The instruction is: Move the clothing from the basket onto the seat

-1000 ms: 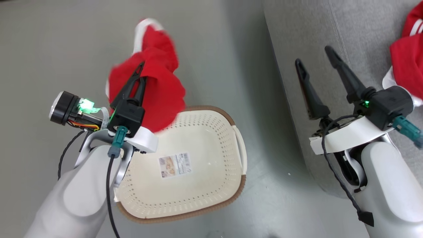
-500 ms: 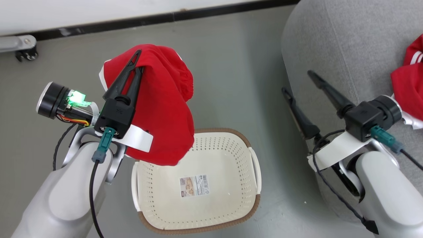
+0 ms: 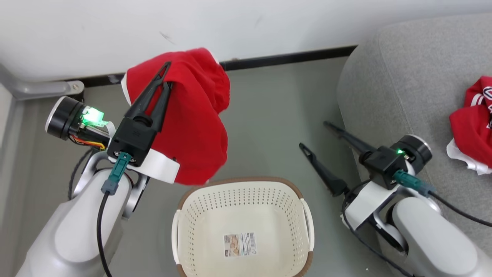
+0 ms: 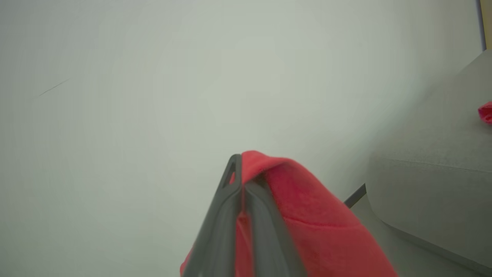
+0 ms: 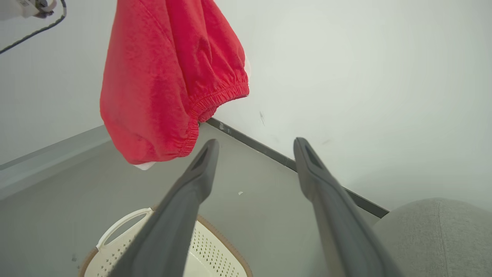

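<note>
Left tool [image 3: 168,75] clenched on red jersey [image 3: 200,115], right tool [image 3: 313,134] released, elastic hem [image 5: 215,100] in right wrist view, basket [image 3: 238,180] label [image 3: 240,244] illegible.

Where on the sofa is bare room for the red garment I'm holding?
The large light-grey fabric seat cushion is bare between its rounded corner and the crumpled red jersey at its right; it is uncluttered there. The open right pincer hangs by the cushion's left edge.
</note>
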Controlling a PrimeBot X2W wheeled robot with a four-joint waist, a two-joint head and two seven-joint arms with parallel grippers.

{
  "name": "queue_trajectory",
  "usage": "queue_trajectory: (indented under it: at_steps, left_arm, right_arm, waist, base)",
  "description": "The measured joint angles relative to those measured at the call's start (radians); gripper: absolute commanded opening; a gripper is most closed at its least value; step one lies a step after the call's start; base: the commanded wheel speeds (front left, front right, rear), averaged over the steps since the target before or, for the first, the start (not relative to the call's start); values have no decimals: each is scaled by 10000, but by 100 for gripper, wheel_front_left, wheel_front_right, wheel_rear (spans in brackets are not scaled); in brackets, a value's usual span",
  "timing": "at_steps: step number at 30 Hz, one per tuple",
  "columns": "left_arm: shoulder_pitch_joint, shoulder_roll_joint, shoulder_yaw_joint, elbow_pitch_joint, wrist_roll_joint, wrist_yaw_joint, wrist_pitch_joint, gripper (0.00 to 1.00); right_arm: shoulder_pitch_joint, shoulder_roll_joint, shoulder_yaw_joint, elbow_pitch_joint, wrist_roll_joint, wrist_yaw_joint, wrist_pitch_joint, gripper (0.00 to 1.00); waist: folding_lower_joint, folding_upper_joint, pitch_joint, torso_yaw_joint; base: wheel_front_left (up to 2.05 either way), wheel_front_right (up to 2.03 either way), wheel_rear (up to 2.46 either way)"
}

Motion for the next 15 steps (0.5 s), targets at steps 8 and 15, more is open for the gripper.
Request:
queue_trajectory:
  at_steps: [8,15]
  left_arm:
    - [238,31,-119,-288,-142,-155,192,0]
    - [237,113,-226,-652,-142,-336,330,0]
  right_arm:
    - [0,-92,1235,134,545,0,2,100]
    - [25,-46,2293,219,1453,0,2,100]
  waist:
    - [-1,0,-782,198]
    - [0,0,-1379,407]
  base:
    - [0,0,0]
    - [0,0,0]
